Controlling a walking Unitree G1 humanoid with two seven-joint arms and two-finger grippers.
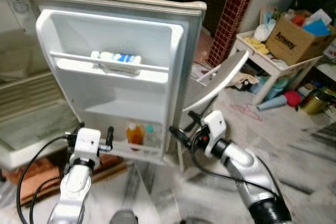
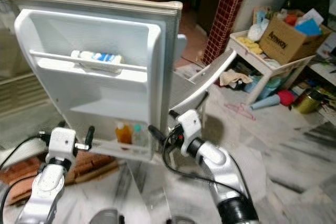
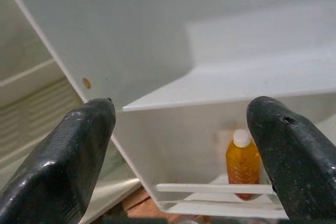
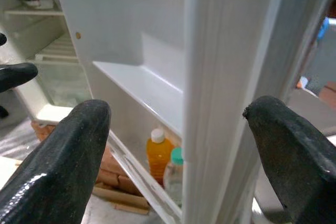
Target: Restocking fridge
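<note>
The white fridge door (image 1: pixel 113 95) stands open, facing me. Its upper shelf holds a white and blue packet (image 1: pixel 116 59). In the bottom shelf stand an orange bottle (image 1: pixel 135 133) and a clear bottle with a teal cap (image 1: pixel 150 135). My left gripper (image 1: pixel 94 128) is open and empty, just in front of the door's lower left corner; the orange bottle (image 3: pixel 242 163) shows between its fingers. My right gripper (image 1: pixel 184 123) is open, and its fingers straddle the door's outer edge (image 4: pixel 226 77) near the bottom shelf, without touching it.
The fridge's inside, with a wire shelf (image 1: pixel 26 111), lies at the left, and bricks (image 1: pixel 31 169) are under it. A white plastic chair (image 1: pixel 220 77) stands right behind the door. A low white table (image 1: pixel 273 66) with a cardboard box (image 1: pixel 296 38) and clutter is at the right.
</note>
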